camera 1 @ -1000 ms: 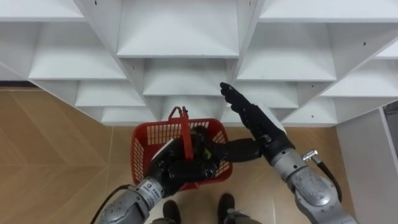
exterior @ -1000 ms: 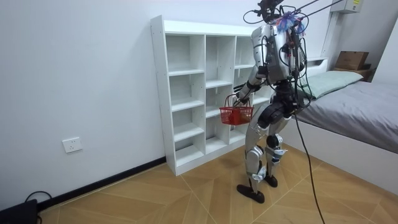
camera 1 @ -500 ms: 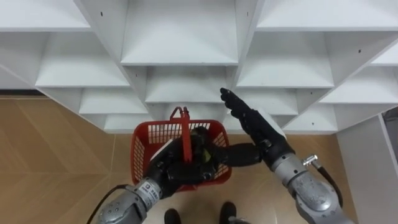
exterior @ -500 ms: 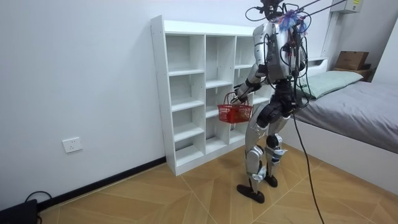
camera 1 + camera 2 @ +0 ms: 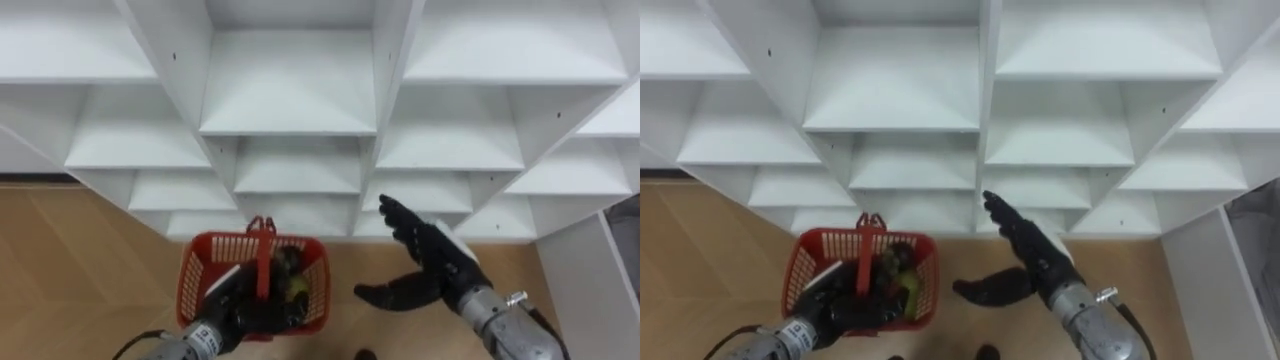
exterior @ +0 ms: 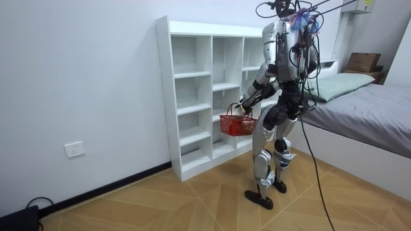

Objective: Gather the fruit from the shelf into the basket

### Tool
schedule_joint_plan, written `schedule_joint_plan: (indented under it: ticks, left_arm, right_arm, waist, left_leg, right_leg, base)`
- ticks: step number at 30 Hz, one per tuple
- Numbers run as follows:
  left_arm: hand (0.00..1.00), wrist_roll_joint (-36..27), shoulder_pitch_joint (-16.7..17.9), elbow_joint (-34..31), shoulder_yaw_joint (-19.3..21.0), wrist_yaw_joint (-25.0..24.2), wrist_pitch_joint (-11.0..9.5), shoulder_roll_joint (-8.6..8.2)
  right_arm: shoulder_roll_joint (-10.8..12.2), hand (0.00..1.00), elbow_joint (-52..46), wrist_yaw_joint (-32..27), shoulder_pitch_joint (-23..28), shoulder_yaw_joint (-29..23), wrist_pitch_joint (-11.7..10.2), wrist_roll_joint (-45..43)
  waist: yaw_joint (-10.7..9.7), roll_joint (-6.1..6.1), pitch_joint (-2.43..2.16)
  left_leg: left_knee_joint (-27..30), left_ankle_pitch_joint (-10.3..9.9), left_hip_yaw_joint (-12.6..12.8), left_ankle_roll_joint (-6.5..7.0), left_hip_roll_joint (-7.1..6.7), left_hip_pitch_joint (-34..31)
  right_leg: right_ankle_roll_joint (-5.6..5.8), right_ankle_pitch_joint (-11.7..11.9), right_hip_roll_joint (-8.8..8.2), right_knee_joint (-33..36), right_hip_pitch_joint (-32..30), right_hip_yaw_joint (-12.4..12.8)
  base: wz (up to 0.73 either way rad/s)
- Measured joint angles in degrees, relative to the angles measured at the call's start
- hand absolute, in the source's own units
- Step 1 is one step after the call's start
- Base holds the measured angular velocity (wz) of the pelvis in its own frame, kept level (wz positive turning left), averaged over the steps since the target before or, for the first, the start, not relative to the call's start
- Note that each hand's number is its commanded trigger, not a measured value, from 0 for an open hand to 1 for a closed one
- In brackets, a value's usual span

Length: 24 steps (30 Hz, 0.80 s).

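Observation:
My left hand (image 5: 232, 302) hangs a red plastic basket (image 5: 203, 270) in front of me, its fingers curled round the red handle (image 5: 262, 248). Dark and yellow-green fruit (image 5: 292, 286) lies inside the basket. To the right of the basket my right hand (image 5: 435, 264) is open, fingers straight and thumb spread, holding nothing; it is apart from the basket. The white closet shelves (image 5: 290, 95) lie ahead and their compartments look bare. In the room view I stand facing the closet (image 6: 192, 96) with the basket (image 6: 234, 124) at hip height.
Wooden floor (image 5: 70, 260) lies under the basket. A bed (image 6: 379, 109) stands behind me at the room view's right. A white side panel (image 5: 590, 290) rises at my right.
The basket has swung to my left, away from my right hand. My right hand, which was already to the right of the basket, has moved only a little. The eye view has shifted.

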Motion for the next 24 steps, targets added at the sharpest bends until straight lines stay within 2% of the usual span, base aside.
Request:
schedule_joint_plan:
  ticks: [2, 6, 10, 13, 15, 18, 22, 24]
  left_arm:
    - [1.0, 0.8, 1.9, 0.4, 0.8, 0.2, 0.0, 0.31]
    - [1.0, 2.5, 4.1, 3.6, 2.8, 0.2, -0.1, -0.43]
    - [1.0, 2.5, 6.4, 5.5, 4.5, 1.0, -0.2, -0.71]
    - [1.0, 2.4, 7.8, 6.1, 5.4, 1.8, -0.2, -1.7]
    - [1.0, 2.4, 9.2, 6.5, 6.9, 1.8, -0.2, -2.09]
    - [1.0, 2.4, 10.7, 8.4, 8.5, 1.9, -0.2, -2.3]
    - [1.0, 2.2, 11.4, 10.4, 8.9, 2.9, -0.2, -2.59]
    - [1.0, 2.1, 11.1, 13.6, 9.2, 3.1, -0.1, -2.59]
  right_arm:
    - [0.0, 0.0, 0.2, 0.0, 1.0, -0.3, 0.1, 1.9]
    - [0.2, 0.0, 0.5, -0.4, 4.3, -2.6, 0.1, 7.8]
    - [0.9, 0.0, 0.5, -0.6, 6.4, -3.5, 0.1, 11.3]
    - [1.4, 0.0, 0.4, -1.7, 6.7, -4.0, 0.0, 13.9]
    - [1.8, 0.0, 0.7, -2.6, 8.1, -4.0, 0.1, 14.0]
    - [1.8, 0.0, 4.1, -4.2, 8.2, -4.1, 0.0, 13.9]
    - [2.1, 0.0, 9.8, -6.5, 8.6, -4.1, 1.0, 13.9]
    - [3.0, 0.0, 15.0, -7.4, 8.4, -4.1, 1.1, 12.9]
  waist:
    - [-0.5, 0.0, 0.0]
    - [-0.4, -0.07, -0.09]
    - [-0.4, -0.48, -0.39]
    - [-0.4, -0.47, -0.49]
    - [-0.2, -0.72, -0.92]
    - [-0.3, -0.81, -1.25]
    - [-0.1, -0.71, -1.25]
    - [-0.1, -0.6, -1.19]
  left_leg:
    - [-1.1, 0.1, -0.1, -0.12, -0.18, 1.9]
    - [-3.3, 0.1, -0.6, -0.18, -0.71, 5.8]
    - [-4.8, 0.0, -0.7, -0.31, -1.17, 8.7]
    - [-5.7, 0.0, -1.0, -0.26, -1.65, 10.2]
    - [-7.0, 0.0, -1.1, -0.26, -1.95, 12.4]
    - [-8.1, 0.0, -1.4, -0.27, -2.3, 14.6]
    - [-8.9, 0.0, -1.7, -0.22, -2.78, 16.9]
    - [-8.9, -0.2, -2.5, -0.21, -2.85, 17.5]
  right_leg:
    - [0.19, -0.1, 0.13, -1.1, 1.9, 0.0]
    - [0.7, -0.2, 0.13, -3.4, 6.4, -0.9]
    - [1.29, -0.6, 0.07, -4.4, 9.3, -0.9]
    - [1.64, -0.7, -0.2, -5.3, 10.9, -1.3]
    - [1.99, -0.9, -0.11, -6.2, 13.1, -1.3]
    - [2.34, -1.2, -0.11, -7.3, 15.5, -1.7]
    - [2.78, -1.4, -0.11, -8.0, 17.9, -2.3]
    - [2.95, -1.5, -0.09, -8.4, 19.0, -2.5]
  base:
    - [0.02]
    - [0.1]
    - [0.06]
    - [0.07]
    - [0.06]
    - [0.07]
    - [0.09]
    - [0.12]
